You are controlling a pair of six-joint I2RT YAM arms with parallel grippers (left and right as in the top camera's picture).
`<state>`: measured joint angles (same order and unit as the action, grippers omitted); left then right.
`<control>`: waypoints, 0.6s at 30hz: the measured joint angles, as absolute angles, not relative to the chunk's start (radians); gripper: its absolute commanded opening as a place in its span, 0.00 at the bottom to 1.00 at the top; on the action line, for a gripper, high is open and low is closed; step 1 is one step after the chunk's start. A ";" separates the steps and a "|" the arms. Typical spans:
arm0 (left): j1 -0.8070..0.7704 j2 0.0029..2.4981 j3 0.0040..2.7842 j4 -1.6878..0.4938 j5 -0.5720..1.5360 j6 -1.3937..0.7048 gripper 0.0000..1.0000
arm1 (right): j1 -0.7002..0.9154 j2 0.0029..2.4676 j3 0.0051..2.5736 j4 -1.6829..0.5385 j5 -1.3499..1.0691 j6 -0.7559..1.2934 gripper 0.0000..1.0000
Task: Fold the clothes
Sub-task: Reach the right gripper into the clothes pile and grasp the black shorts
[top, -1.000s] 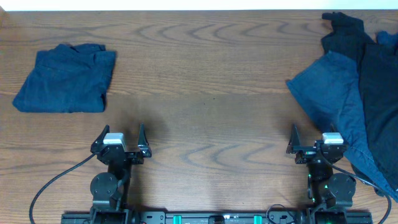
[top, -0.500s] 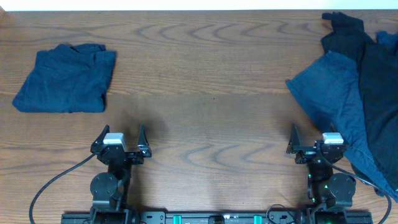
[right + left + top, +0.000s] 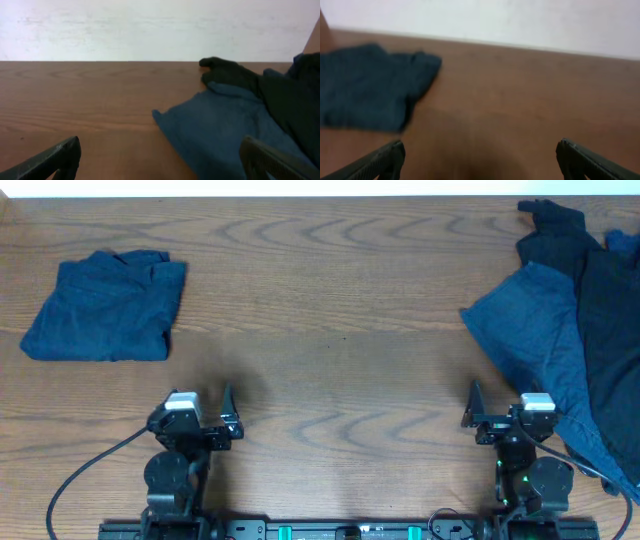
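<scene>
1. Overhead view: the left gripper sits at lower left, jaws spread wide and empty. The right gripper sits at lower right, equally wide and empty.
2. The right gripper lies just beside the unfolded pile. A blue garment is spread at middle right. A black garment overlaps it towards the upper right corner.
3. A folded dark-blue garment rests at upper left on the table, well apart from the left gripper (it appears finished).
4. Handling, as judged: the cloth is soft, light and limp. It will drape and bunch rather than hold its shape.
5. Recommended hold: pinch the blue garment's free corner pointing towards frame centre, with the fingers pressed down to the table (the layers beneath cannot be told apart).
</scene>
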<state>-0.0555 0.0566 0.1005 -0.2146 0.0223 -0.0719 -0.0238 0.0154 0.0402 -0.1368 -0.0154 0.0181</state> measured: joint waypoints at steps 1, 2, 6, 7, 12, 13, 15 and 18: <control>-0.056 0.074 0.115 -0.239 0.022 -0.075 0.98 | -0.024 0.022 0.059 -0.163 -0.011 0.022 0.99; -0.056 0.099 0.139 -0.262 0.022 -0.076 0.98 | -0.024 0.031 0.075 -0.183 -0.007 0.026 0.99; -0.056 0.219 0.287 -0.364 0.022 -0.079 0.98 | -0.024 0.110 0.192 -0.284 0.005 0.049 0.99; -0.056 0.257 0.335 -0.396 0.022 -0.079 0.98 | -0.024 0.141 0.228 -0.308 0.008 0.052 0.99; -0.056 0.467 0.545 -0.574 0.022 -0.079 0.98 | -0.024 0.336 0.415 -0.423 0.015 0.069 0.99; -0.056 0.511 0.580 -0.605 0.022 -0.079 0.98 | -0.024 0.374 0.447 -0.439 0.016 0.072 0.99; -0.055 0.586 0.638 -0.665 0.022 -0.079 0.98 | -0.024 0.474 0.532 -0.500 0.017 0.073 0.99; -0.056 0.677 0.713 -0.756 0.022 -0.079 0.98 | -0.024 0.628 0.659 -0.600 0.019 0.072 0.99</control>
<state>-0.0555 0.6769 0.7132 -0.7563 0.0223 -0.0792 -0.0238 0.6281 0.6586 -0.5999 0.0185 0.0719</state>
